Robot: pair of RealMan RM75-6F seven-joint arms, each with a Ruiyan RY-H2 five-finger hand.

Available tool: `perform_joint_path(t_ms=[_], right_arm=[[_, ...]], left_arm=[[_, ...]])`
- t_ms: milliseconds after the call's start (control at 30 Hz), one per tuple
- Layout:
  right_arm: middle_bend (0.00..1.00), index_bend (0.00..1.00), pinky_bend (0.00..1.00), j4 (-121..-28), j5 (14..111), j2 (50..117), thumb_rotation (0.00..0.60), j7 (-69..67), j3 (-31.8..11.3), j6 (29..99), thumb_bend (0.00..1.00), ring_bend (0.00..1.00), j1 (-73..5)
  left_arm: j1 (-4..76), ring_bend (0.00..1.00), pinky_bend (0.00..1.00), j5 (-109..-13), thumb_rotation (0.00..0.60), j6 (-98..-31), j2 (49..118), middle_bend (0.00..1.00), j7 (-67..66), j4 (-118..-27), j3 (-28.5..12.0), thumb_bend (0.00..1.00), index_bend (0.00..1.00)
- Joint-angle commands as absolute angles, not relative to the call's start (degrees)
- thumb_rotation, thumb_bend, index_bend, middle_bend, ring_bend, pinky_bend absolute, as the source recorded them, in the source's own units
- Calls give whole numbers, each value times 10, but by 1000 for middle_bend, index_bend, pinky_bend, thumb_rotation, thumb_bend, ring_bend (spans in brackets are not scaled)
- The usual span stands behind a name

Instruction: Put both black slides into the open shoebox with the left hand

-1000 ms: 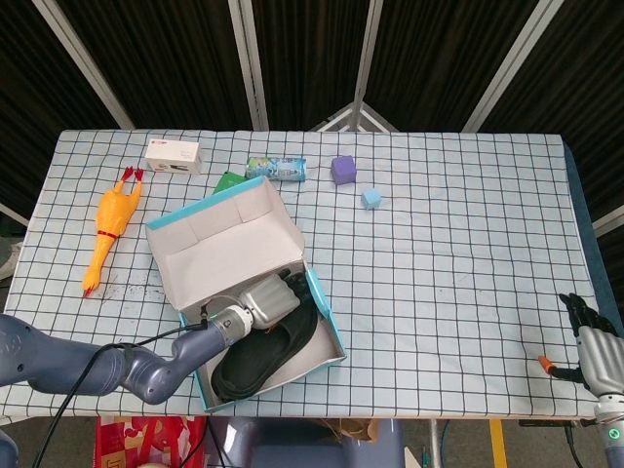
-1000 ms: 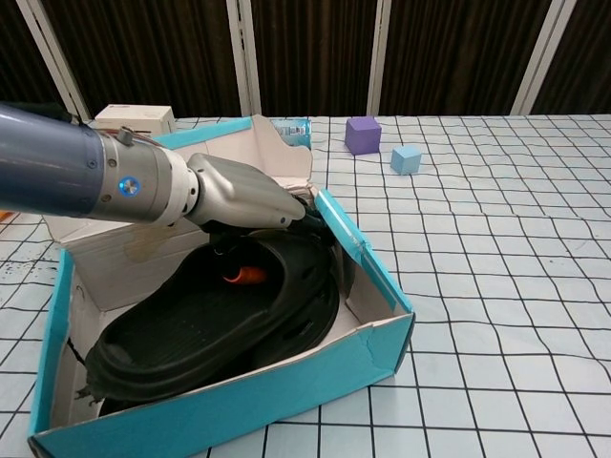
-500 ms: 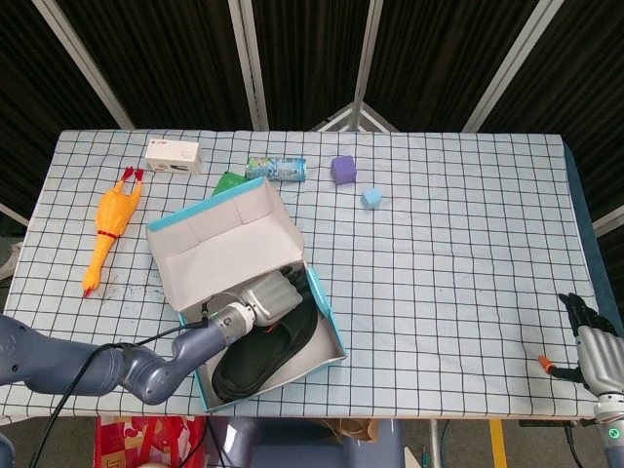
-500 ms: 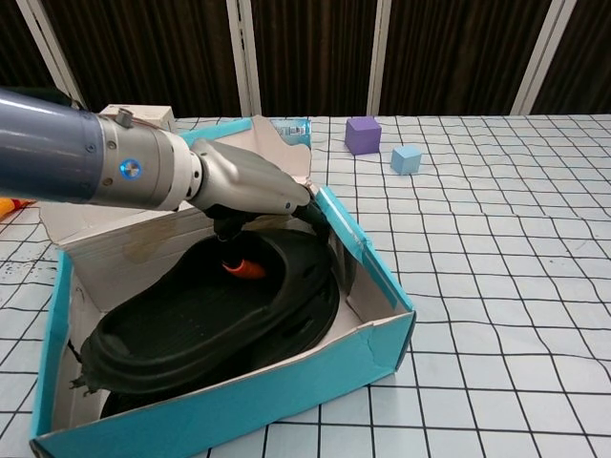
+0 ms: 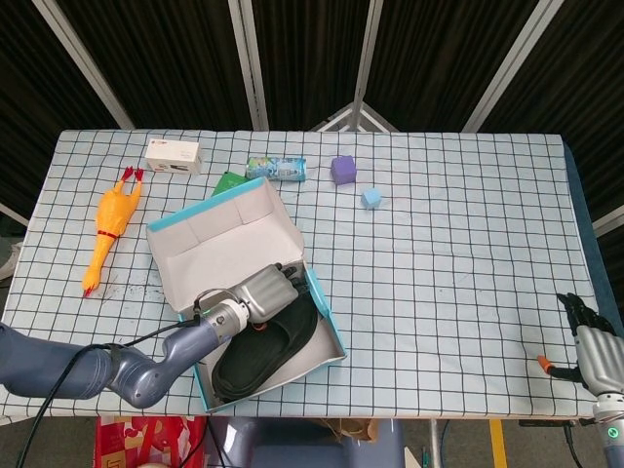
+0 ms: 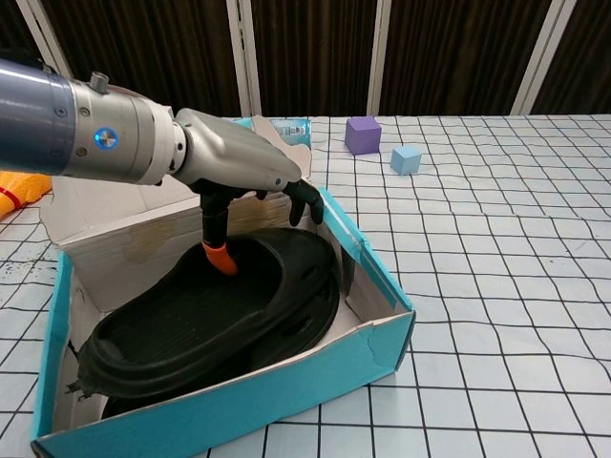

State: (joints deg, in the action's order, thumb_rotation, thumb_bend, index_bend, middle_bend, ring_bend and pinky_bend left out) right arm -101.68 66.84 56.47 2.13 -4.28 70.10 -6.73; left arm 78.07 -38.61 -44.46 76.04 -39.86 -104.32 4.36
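Placing step looks finished: both slides (image 6: 205,320) lie stacked in the shoebox (image 6: 377,277) near the surface's near-left edge, long axis running from the box's near-left corner to its far-right corner; which end is toe, cannot tell. Left robot hand (image 6: 239,167) hovers just above them, fingers apart, holding nothing; next it should lift clear. Right robot hand (image 5: 595,346), at the near-right corner, grips nothing, fingers loosely spread.

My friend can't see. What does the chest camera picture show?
A robot hand hovers over black slides lying inside an open blue shoebox on a checked table. A purple cube and a small blue cube sit behind.
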Motion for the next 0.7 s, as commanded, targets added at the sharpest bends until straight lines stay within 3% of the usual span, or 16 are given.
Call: perform_joint_path(t_ms=[33, 467, 600, 700], right_arm=[[25, 0, 131, -1017, 668, 565, 600, 22, -43, 701, 245, 102, -68], [25, 0, 131, -1018, 669, 564, 600, 22, -41, 703, 245, 101, -66], [25, 0, 131, -1018, 667, 564, 600, 22, -41, 699, 245, 101, -67], [25, 0, 131, -1020, 669, 564, 600, 24, -39, 701, 245, 101, -65]], left_arm=[[791, 118, 250, -368, 600, -443, 744, 216, -406, -1060, 42, 64, 11], [827, 111, 250, -322, 600, -475, 674, 210, -437, -1142, 39, 104, 31], [819, 151, 258, -344, 600, -482, 649, 284, -422, -1169, 29, 105, 102], [800, 250, 331, -382, 600, -484, 628, 387, -389, -1195, 17, 125, 206]])
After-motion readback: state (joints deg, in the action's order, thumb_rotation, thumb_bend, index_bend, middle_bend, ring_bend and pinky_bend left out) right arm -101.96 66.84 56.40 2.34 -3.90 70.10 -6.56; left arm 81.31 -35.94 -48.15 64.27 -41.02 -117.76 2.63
